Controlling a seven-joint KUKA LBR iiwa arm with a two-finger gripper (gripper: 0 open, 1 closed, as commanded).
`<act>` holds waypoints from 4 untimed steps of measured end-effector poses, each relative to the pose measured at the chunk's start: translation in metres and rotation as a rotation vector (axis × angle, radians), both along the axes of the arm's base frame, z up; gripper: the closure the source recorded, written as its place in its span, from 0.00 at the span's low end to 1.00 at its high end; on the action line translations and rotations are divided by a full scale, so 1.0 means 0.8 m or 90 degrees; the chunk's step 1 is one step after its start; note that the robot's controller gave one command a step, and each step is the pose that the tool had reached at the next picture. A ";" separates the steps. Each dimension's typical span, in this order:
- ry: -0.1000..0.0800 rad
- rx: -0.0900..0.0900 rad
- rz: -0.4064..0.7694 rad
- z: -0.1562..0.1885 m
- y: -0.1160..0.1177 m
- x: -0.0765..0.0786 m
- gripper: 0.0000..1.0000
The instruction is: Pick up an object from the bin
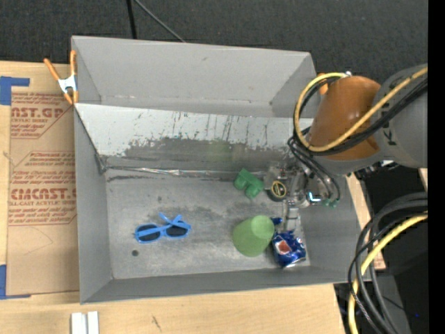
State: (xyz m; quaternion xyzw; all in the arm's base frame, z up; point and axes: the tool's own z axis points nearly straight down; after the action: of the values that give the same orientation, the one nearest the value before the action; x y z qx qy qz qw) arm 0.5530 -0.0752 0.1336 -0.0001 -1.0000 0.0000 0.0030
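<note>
Nearest the viewer, by the front wall of the grey metal bin (208, 120) at its right-hand end, a crumpled blue, red and white packet (287, 250) is seen lying on the floor. Just beside it, to the left and touching or nearly touching it, a pale green cup (252, 236) is laid on its side. Further left, well apart from both, a pair of blue sunglasses (162, 230) is spread flat on the bin floor.

Directly behind the packet, the claw (288, 218) is pointed downward, its tip placed just above the packet's far edge and close to the cup's right side. Whether the claw is open or closed cannot be told, and nothing is seen gripped in it. Behind and to the left of the claw, a small green block (247, 182) is set near the foot of the back wall. The arm's orange cover (344, 117), looped with yellow and black cables, is seen at the right.
</note>
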 end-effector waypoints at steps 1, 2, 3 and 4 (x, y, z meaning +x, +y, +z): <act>-0.002 0.001 0.007 -0.067 -0.045 -0.074 0.00; -0.015 -0.001 0.010 -0.058 -0.042 -0.064 1.00; -0.010 0.000 0.011 -0.063 -0.042 -0.068 0.00; -0.011 0.000 0.011 -0.060 -0.041 -0.066 1.00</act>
State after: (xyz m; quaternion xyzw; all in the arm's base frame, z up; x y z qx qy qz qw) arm 0.5003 -0.1081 0.0859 0.0085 -0.9999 -0.0002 -0.0057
